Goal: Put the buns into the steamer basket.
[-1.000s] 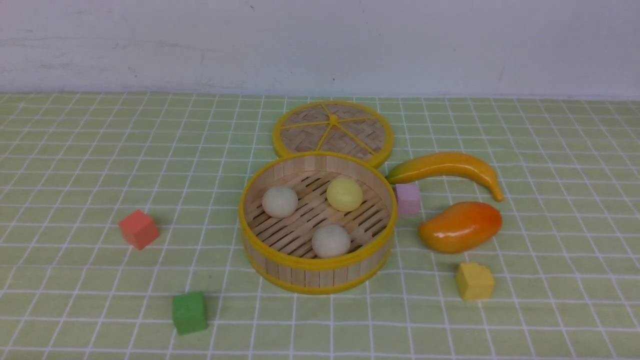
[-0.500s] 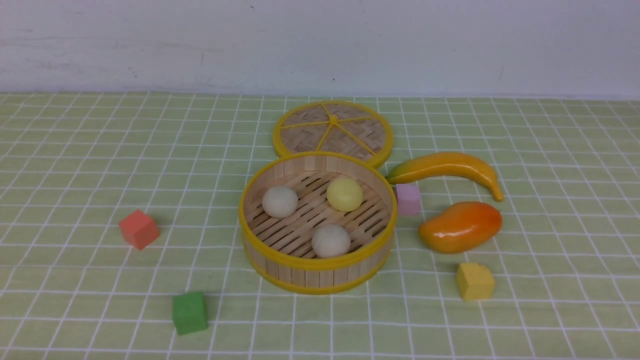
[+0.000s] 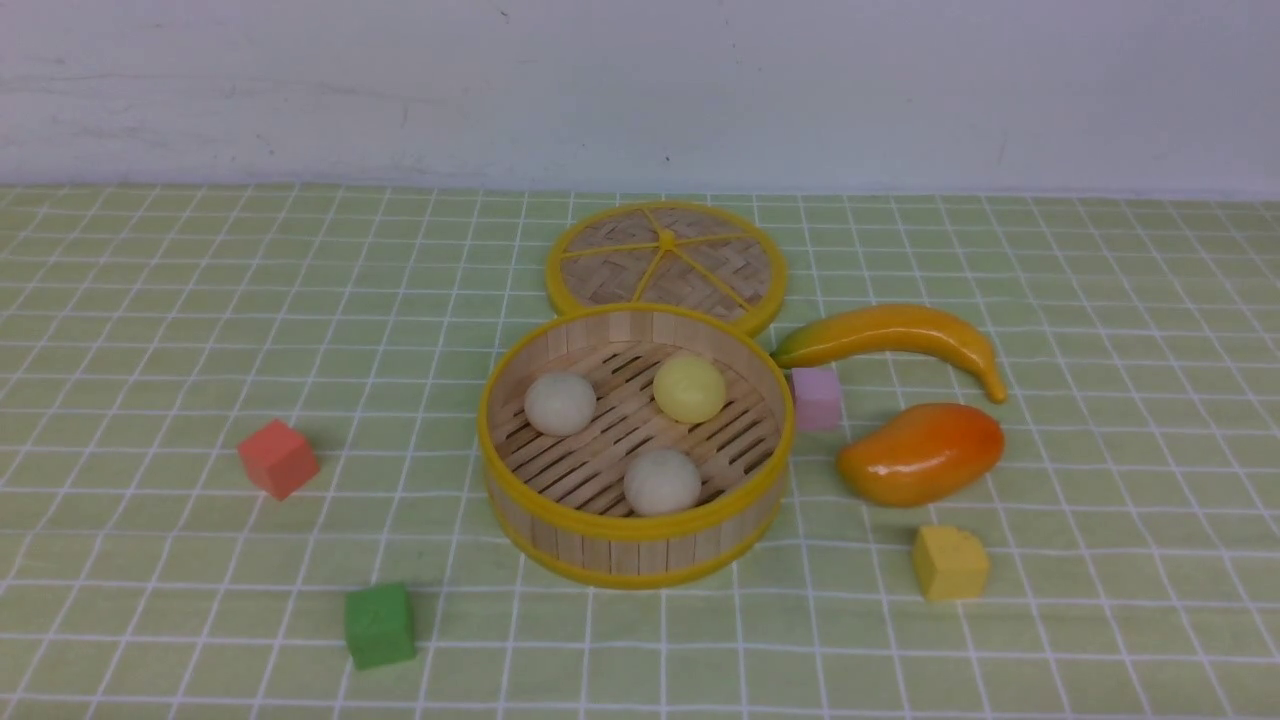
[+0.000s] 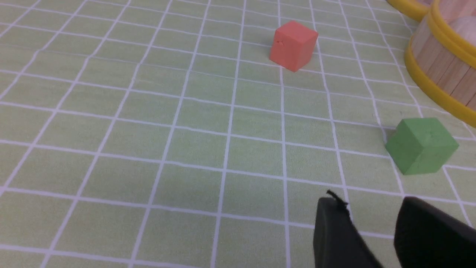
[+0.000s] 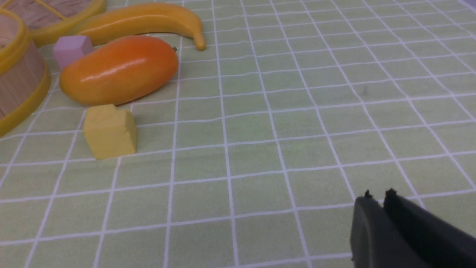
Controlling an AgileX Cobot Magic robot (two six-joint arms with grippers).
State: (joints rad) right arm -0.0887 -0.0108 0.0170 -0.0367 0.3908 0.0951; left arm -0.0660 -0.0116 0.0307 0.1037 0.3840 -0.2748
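Note:
The steamer basket (image 3: pixel 620 555) stands at the middle of the green checked cloth. Inside it lie three buns: an off-white one (image 3: pixel 560 403) at the left, a pale yellow one (image 3: pixel 689 388) at the back and another off-white one (image 3: pixel 662 481) at the front. Neither arm shows in the front view. In the left wrist view my left gripper (image 4: pixel 372 203) hovers over bare cloth, open and empty, with the basket's wall (image 4: pixel 442 63) off to one side. In the right wrist view my right gripper (image 5: pixel 379 195) is shut on nothing, well away from the basket (image 5: pixel 18 85).
The woven lid (image 3: pixel 665 262) lies flat behind the basket. A banana (image 3: pixel 890 335), pink cube (image 3: pixel 816 397), mango (image 3: pixel 920 452) and yellow cube (image 3: pixel 949 562) sit to its right. A red cube (image 3: pixel 278 458) and green cube (image 3: pixel 379 625) sit to its left.

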